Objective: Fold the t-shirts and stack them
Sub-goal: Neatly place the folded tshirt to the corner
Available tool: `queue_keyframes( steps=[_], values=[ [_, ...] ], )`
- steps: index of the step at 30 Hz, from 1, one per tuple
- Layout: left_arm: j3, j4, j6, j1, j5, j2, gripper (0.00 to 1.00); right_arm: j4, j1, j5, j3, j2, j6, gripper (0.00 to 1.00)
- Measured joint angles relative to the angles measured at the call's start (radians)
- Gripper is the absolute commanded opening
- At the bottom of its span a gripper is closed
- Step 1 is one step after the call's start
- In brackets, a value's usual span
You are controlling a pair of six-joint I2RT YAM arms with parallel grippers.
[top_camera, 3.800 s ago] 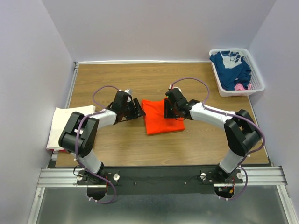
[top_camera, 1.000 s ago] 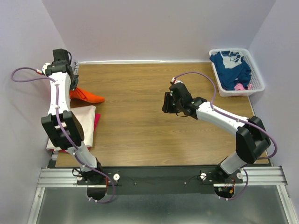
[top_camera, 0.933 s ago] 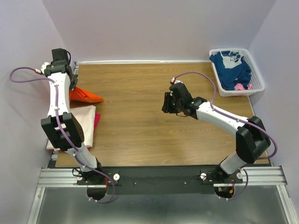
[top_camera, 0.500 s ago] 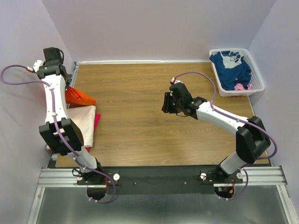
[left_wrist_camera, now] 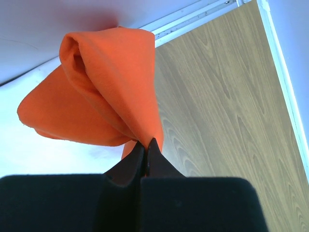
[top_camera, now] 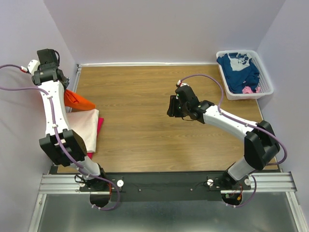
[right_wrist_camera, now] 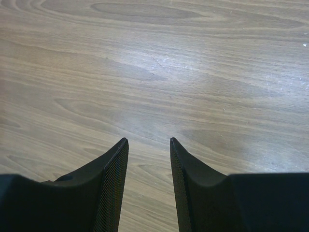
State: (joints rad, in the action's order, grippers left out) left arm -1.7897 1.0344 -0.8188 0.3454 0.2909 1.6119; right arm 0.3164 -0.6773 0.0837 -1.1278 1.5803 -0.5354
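Observation:
My left gripper (left_wrist_camera: 146,144) is shut on a pinch of the bright orange t-shirt (left_wrist_camera: 111,72), which hangs folded from it. From above, that orange shirt (top_camera: 79,101) is at the table's far left edge, just beyond the folded cream-white t-shirt (top_camera: 86,128). A magenta-pink t-shirt (top_camera: 100,124) peeks out under the cream one. My left gripper's fingers are hidden behind the raised left arm in the top view. A navy blue t-shirt (top_camera: 239,71) lies crumpled in the basket. My right gripper (right_wrist_camera: 148,140) stands open over bare wood near the table's middle (top_camera: 170,107), holding nothing.
The white slotted basket (top_camera: 268,83) stands at the back right corner, with a bit of pink cloth (top_camera: 248,90) beside the navy shirt. The left wall is close to the raised left arm (top_camera: 50,96). A metal rail (top_camera: 164,182) runs along the near edge.
The left arm has swung further left and up, drawing the orange shirt toward the left edge beside the cream shirt. The right arm has risen a little.

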Motion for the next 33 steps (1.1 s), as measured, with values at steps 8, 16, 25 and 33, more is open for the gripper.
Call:
queue_keyframes(
  steps=[8,16,25,33],
  values=[
    [0.034,-0.002,0.032,0.009,-0.014,-0.044,0.0,0.0,0.0,-0.002,0.0,-0.024,-0.015,0.47],
    [0.214,-0.02,0.037,0.027,-0.012,-0.152,0.0,0.0,0.0,-0.02,0.018,-0.062,-0.032,0.47],
    [0.626,-0.065,0.017,0.072,0.025,-0.359,0.0,-0.001,0.0,-0.05,0.085,-0.087,-0.036,0.47],
    [0.85,-0.124,0.036,0.111,0.006,-0.597,0.82,0.003,-0.011,-0.092,0.158,-0.126,-0.032,0.47]
  ],
)
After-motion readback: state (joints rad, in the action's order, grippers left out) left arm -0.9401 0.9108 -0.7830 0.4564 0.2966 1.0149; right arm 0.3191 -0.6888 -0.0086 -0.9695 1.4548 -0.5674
